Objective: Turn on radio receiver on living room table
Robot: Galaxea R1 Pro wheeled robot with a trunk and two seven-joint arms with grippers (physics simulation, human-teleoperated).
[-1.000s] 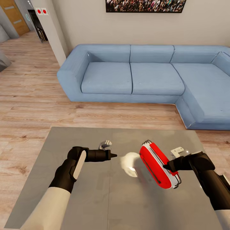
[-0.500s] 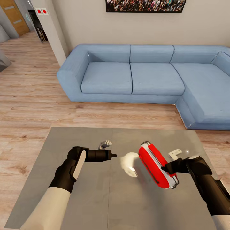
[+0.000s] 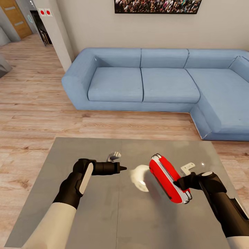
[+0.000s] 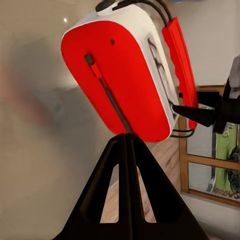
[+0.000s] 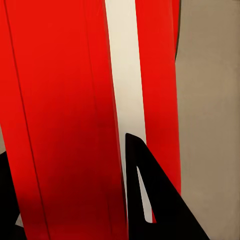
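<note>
My left gripper [image 3: 121, 168] hangs over the left-centre of the table [image 3: 86, 214] exactly where it was a second ago, its fingers pressed together on nothing; in my left wrist view the closed gripper [image 4: 126, 142] points straight at the red face of the radio receiver [image 4: 120, 80]. The receiver [image 3: 168, 178] is held tilted in the air above the table, right of the table's middle, its white-silver band turned toward my right arm. It has moved slightly left and toward me since the earlier frames. My right gripper [image 3: 180, 182] has shifted with it, and the forearm has swung lower and nearer the table's right edge. From the head view its fingers sit against the receiver's right face. In the right wrist view one dark finger [image 5: 150, 200] lies over the white band with the red shell [image 5: 60, 110] between it and the other, so I take it as clamped on the receiver.

The receiver is between my two grippers, and bare tabletop lies all along the near edge. The receiver is well in from the far edge. Beyond that a strip of wood floor [image 3: 41, 114] separates the table from the blue sofa [image 3: 155, 83].
</note>
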